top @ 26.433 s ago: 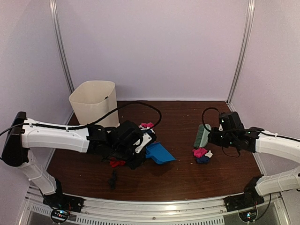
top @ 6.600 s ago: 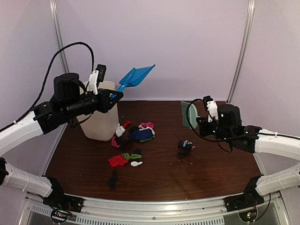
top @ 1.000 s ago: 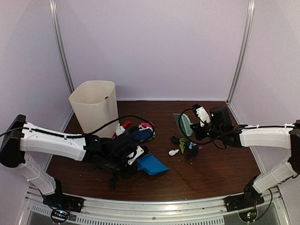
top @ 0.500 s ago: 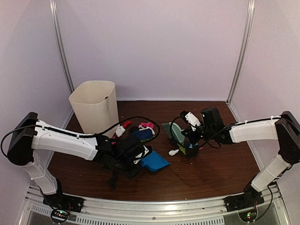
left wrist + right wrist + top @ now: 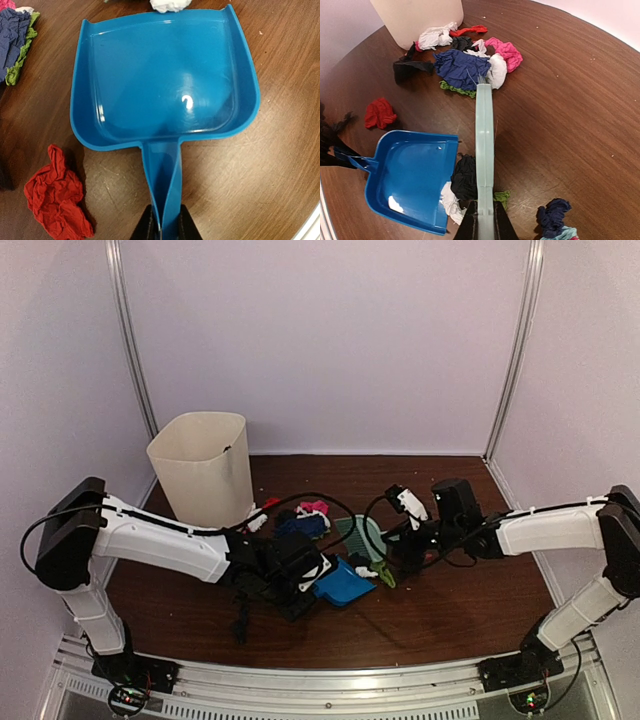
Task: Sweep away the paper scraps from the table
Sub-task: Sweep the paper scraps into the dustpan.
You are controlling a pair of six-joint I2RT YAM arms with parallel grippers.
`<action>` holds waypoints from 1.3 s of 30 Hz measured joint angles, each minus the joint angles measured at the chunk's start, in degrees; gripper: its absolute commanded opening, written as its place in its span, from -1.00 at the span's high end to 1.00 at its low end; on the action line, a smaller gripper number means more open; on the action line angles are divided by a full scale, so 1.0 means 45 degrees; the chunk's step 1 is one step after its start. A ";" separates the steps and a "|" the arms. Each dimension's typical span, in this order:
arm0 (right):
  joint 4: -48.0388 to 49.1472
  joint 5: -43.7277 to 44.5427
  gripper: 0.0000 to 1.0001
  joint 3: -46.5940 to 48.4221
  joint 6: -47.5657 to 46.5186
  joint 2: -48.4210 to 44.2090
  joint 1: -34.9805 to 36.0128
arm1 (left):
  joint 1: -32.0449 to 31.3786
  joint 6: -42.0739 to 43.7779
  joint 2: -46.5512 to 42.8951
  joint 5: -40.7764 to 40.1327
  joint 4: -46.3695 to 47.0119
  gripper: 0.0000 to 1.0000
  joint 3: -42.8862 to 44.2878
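The blue pan (image 5: 165,75) is held flat on the table (image 5: 450,600), near the middle of the top view. Its thin handle is pinched by the left gripper (image 5: 162,229), whose jaws are pressed tight on it at the bottom of the left wrist view. The pale green brush (image 5: 484,130) is pinched by the right gripper (image 5: 482,225) at the bottom of the right wrist view, and it is stretched up the middle of that view, just right of the pan's open mouth. A black scrap (image 5: 465,177) and a white scrap (image 5: 449,200) are caught between the brush and the pan's mouth. A pile of scraps (image 5: 467,62) in blue, pink, white, green, black and red is seen at the top of that view, at the brush's far tip and near the bin (image 5: 415,15). A red scrap (image 5: 57,192) is seen alone at the lower left of the left wrist view, beside the handle. A dark blue scrap (image 5: 551,215) is seen at the lower right of the right wrist view, apart from the pan.
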 measured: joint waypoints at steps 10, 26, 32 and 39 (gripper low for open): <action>0.0704 -0.1030 1.00 -0.1171 0.1885 -0.1681 0.0262 | 0.0000 0.0204 0.0214 0.0340 0.0272 1.00 0.0253; -0.0160 0.5513 1.00 -0.2642 0.3424 -0.6980 0.0272 | 0.0000 0.0738 0.0214 0.1083 0.0369 1.00 0.0301; -0.0520 0.7111 1.00 -0.3434 0.3274 -0.8335 0.0272 | 0.0000 0.0865 0.0214 0.1321 0.0413 1.00 0.0301; -0.1549 0.8155 1.00 -0.3177 0.3045 -0.7286 0.0272 | 0.0000 0.0991 0.0214 0.1515 0.0588 1.00 0.0301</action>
